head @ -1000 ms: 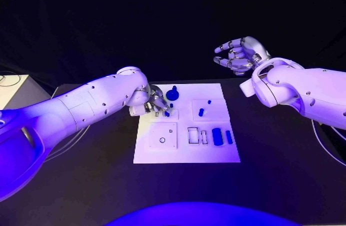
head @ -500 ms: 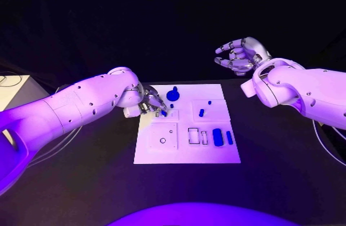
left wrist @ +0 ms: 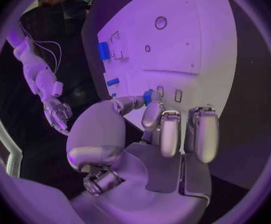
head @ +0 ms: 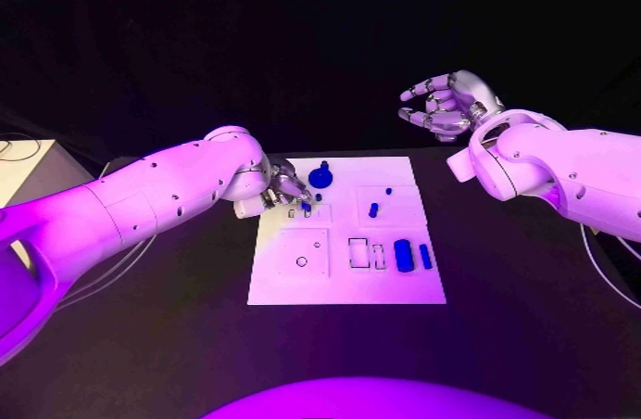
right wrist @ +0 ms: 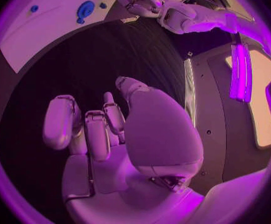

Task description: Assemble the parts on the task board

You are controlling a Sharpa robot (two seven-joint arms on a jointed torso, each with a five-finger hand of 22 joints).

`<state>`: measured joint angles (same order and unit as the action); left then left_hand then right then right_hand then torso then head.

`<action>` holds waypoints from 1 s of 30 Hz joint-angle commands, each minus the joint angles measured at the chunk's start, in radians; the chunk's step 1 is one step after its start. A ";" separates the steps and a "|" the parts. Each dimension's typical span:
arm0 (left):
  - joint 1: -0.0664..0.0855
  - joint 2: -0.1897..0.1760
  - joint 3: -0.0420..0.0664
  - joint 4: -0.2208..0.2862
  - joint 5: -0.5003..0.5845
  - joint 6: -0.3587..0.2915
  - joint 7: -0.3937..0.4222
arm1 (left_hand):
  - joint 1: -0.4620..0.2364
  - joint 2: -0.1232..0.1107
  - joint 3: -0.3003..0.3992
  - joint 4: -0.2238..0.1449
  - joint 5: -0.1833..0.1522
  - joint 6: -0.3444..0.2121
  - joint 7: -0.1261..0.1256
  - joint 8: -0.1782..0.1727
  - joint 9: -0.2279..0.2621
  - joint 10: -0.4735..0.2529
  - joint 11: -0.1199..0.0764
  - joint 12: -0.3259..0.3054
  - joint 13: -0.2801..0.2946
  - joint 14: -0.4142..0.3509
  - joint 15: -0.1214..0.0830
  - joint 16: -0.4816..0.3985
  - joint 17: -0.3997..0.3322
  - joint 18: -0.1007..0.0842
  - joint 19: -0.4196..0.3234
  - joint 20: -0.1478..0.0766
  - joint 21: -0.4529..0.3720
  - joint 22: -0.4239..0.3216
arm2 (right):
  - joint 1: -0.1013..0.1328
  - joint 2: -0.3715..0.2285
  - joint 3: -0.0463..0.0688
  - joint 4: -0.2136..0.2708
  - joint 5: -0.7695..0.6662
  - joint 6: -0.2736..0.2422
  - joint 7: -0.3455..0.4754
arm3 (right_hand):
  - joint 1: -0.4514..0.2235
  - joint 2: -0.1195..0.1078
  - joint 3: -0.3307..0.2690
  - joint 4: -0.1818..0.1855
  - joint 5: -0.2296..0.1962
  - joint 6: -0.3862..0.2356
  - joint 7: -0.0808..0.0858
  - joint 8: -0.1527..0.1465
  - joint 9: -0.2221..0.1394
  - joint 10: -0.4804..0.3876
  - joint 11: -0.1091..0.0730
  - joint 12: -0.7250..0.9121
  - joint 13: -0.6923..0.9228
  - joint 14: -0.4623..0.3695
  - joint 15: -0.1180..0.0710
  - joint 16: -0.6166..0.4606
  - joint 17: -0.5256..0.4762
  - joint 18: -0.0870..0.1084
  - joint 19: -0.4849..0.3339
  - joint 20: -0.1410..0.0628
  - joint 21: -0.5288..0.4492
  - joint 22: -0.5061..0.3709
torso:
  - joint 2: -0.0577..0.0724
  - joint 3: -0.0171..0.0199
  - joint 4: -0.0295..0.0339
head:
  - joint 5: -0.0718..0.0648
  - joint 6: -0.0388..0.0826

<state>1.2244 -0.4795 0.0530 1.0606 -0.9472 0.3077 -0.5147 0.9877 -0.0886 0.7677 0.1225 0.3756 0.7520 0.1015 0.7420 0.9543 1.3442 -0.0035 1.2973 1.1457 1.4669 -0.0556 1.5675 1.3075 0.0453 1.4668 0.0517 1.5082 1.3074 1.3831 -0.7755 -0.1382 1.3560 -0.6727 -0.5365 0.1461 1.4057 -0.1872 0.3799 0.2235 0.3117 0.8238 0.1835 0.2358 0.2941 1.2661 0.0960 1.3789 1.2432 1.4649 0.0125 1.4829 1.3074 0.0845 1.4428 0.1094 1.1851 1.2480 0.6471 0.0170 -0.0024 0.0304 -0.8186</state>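
The white task board (head: 341,285) lies in the middle of the black table. My left hand (head: 286,194) hovers over the board's far left corner and pinches a small blue part (left wrist: 149,96) between thumb and a finger, close above the board (left wrist: 191,35). A round blue knob (head: 320,173) stands just beside that hand. Two small blue pegs (head: 372,209) sit on the far right square. A blue block (head: 404,254) and a blue bar (head: 425,256) lie by the right edge. My right hand (head: 447,104) is raised beyond the board's far right corner, fingers apart, holding nothing.
Two empty rectangular slots (head: 358,251) lie next to the blue block, and a small round hole (head: 302,260) sits in the near left square. A pale box (head: 27,164) stands at the table's left edge. Dark table surrounds the board.
My left arm has shifted slightly while its hand stays over the board's far left corner with the blue part. The right hand has not moved.
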 commanded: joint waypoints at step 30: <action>-0.002 0.040 -0.009 0.005 -0.185 0.015 0.005 | -0.004 0.004 0.160 -0.167 0.011 0.032 -0.029 0.004 0.001 0.005 -0.002 0.000 -0.003 0.104 -0.009 0.003 0.263 -0.017 0.043 -0.008 0.006 0.135 | 0.000 0.000 0.000 0.003 -0.022 0.016 0.003 | -0.002 -0.008 0.004 -0.001 0.003 -0.010 0.001 0.005 -0.002 -0.007 0.000 -0.005 -0.001 0.066 -0.001 -0.005 0.105 0.005 -0.008 -0.001 -0.005 -0.001 | 0.000 0.0002 0.0003 | 0.006 -0.013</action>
<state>1.2233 -0.4431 0.0442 1.0649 -1.1217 0.2959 -0.5118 0.9819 -0.0944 0.7688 0.1211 0.3813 0.7623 0.0979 0.7416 0.9532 1.3440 -0.0033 1.2973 1.1436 1.4668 -0.0554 1.5675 1.3075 0.0453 1.4668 0.0519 1.5082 1.3074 1.3831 -0.7758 -0.1382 1.3577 -0.6809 -0.5344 0.1444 1.4058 -0.1872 0.3799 0.2235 0.3117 0.8204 0.1869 0.2358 0.2941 1.2660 0.0960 1.3789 1.2433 1.4649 0.0125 1.4829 1.3074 0.0844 1.4428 0.1094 1.1852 1.2480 0.6467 0.0177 -0.0022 0.0353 -0.8307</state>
